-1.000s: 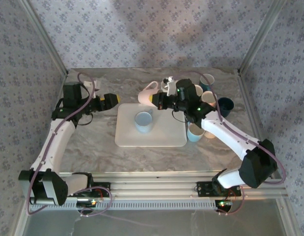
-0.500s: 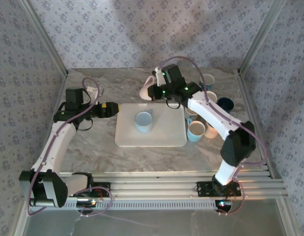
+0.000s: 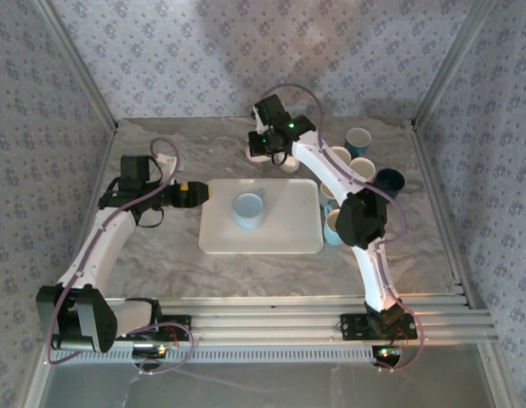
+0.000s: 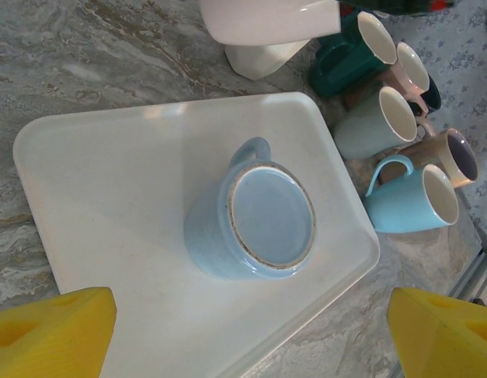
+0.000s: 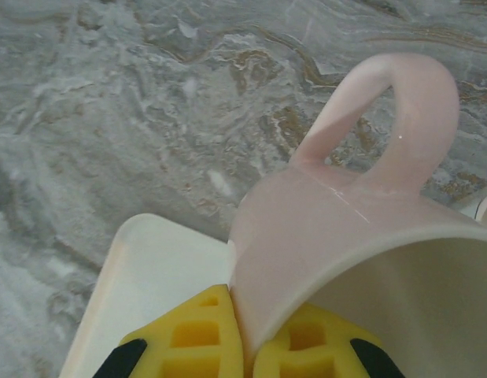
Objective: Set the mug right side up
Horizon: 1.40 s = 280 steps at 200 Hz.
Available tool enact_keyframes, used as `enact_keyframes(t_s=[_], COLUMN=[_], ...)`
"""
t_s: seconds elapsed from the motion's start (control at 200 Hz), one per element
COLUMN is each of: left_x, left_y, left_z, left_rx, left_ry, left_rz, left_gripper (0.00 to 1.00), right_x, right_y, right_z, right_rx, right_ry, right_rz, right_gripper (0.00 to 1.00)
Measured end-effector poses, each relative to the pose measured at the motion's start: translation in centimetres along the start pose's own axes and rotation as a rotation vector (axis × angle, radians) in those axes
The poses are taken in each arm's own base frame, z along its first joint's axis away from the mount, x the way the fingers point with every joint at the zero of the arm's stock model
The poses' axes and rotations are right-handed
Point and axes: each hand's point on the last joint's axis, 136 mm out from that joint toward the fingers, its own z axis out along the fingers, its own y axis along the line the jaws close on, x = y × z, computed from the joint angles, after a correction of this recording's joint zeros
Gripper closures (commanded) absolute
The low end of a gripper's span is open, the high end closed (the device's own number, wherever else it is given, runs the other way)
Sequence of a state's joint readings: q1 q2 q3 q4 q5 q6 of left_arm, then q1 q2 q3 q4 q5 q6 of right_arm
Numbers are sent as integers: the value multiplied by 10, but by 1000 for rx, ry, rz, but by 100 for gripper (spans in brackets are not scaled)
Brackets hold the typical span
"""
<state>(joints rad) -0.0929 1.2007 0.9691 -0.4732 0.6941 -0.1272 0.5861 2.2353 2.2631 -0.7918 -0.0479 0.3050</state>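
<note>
Note that your right gripper (image 5: 243,346), pinching the pink mug (image 5: 345,236) by its rim, has carried it rearward; left gripper (image 3: 197,193) gapes empty; blue mug (image 4: 255,220) on tray (image 4: 109,197) remains inverted.

Walls (image 3: 161,59): three, wearing pale blue-grey wallpaper with a small repeating floral sprig. A soft shadow (image 3: 279,47) is lying across the back one.
Corner posts (image 3: 76,64): bare aluminium, rising slantwise at left and right.
Table (image 3: 161,255): grey-and-tan marbled top, catching even, diffuse light.
Near edge: slotted aluminium rails (image 3: 271,310), running side to side; a pale grey surface (image 3: 271,382) is lying below them.
</note>
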Motion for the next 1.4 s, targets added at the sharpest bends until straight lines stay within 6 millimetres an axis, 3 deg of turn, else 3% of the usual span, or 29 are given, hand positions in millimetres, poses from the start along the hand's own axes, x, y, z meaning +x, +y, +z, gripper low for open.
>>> enact_keyframes(t_s=[0.215, 0.859, 1.044, 1.199, 1.399], left_x=[4, 14, 16, 16, 18], left_y=[-1, 9, 10, 10, 12], left_z=[1, 12, 14, 14, 15], left_rx=[-1, -5, -6, -6, -7], left_ry=[14, 70, 77, 77, 87], left_rz=[9, -12, -18, -19, -27], left_gripper=[8, 0, 0, 0, 0], right_x=[4, 30, 37, 40, 44], right_y=[-16, -33, -35, -36, -37], right_z=[27, 67, 70, 69, 69], right_rx=[69, 123, 129, 132, 137], right_ry=[39, 129, 162, 174, 193], right_rz=[-9, -51, -53, -53, -53], right_gripper=[100, 100, 100, 90, 85])
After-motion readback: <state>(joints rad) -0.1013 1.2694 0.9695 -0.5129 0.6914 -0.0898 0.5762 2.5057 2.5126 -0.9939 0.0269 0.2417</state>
